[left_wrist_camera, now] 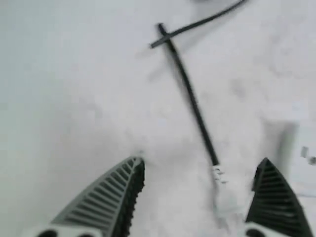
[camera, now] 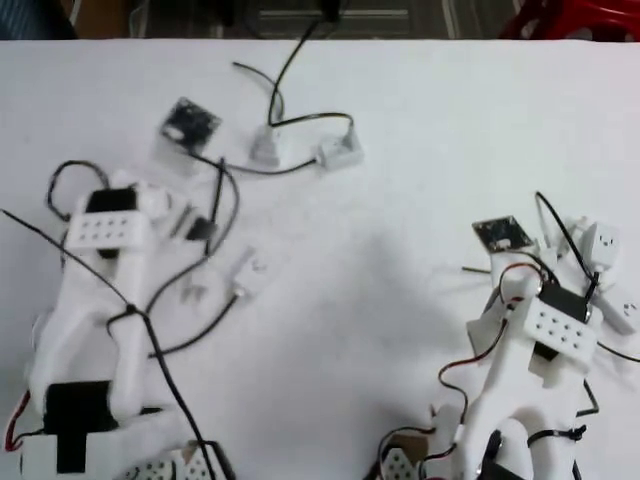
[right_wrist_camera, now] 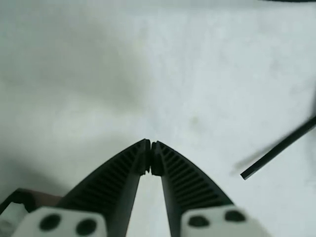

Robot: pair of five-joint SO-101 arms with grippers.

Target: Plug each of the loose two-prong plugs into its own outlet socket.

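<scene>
The left pincer [left_wrist_camera: 202, 165] is open wide, low over the white surface [left_wrist_camera: 74, 89]. A small white plug [left_wrist_camera: 223, 200] on a thin black cord [left_wrist_camera: 190, 98] lies between its fingers. The right pincer [right_wrist_camera: 150, 148] is closed, its tips pressed together, and a white socket [camera: 600, 240] lies near that arm.

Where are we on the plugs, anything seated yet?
Done: nothing I can confirm. The two white blocks with cables at the far side of the table sit apart and are not mated. In hand: the left tool is open around a white plug on its black cable, not gripping. The right tool is shut and empty. Remaining: grasp and seat every plug.
</scene>
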